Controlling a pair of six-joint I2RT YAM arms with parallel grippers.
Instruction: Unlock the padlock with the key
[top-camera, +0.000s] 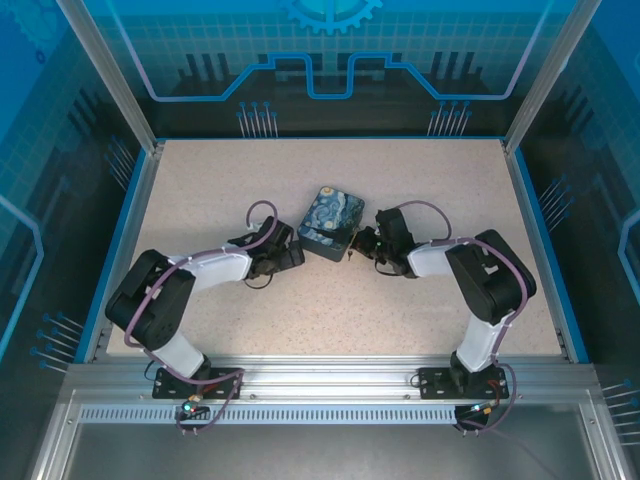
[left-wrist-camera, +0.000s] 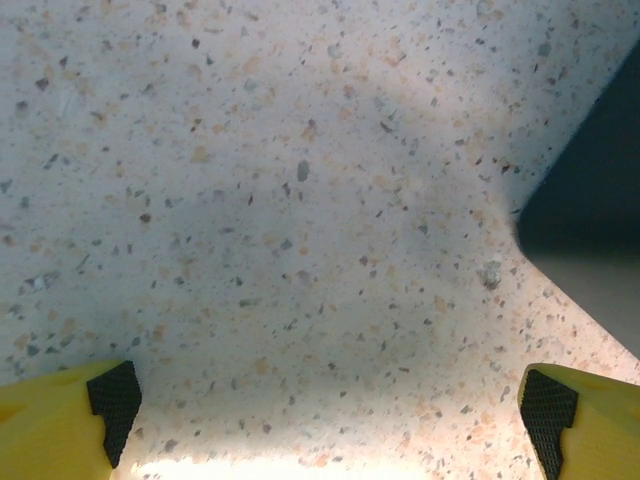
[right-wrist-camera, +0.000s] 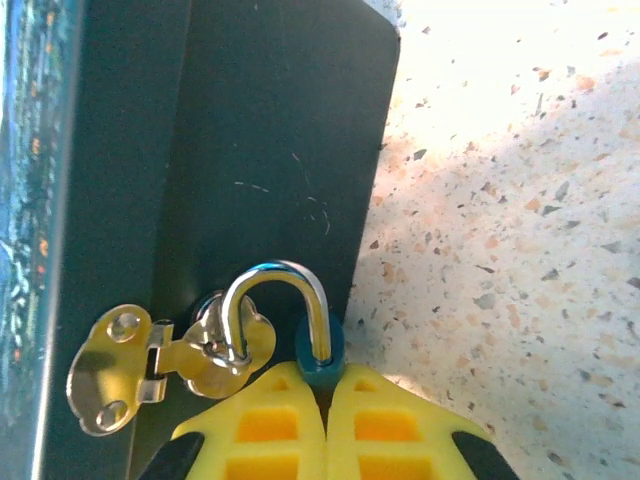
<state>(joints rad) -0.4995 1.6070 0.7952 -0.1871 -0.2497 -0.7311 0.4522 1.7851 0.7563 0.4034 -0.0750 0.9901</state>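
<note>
The left pincer (left-wrist-camera: 330, 405) hovers spread wide over bare speckled bench (left-wrist-camera: 250, 200), just beside the box (top-camera: 328, 222) printed with a starry-night painting, which sits mid-bench. On the box's dark side, a brass hasp (right-wrist-camera: 150, 365) carries the small padlock (right-wrist-camera: 322, 368). Its silver shackle is looped through the staple, but it looks open. The right pincer (right-wrist-camera: 326, 392), pressed together, touches the padlock's teal body. Unlocking appears done. No writing or brand is readable.
</note>
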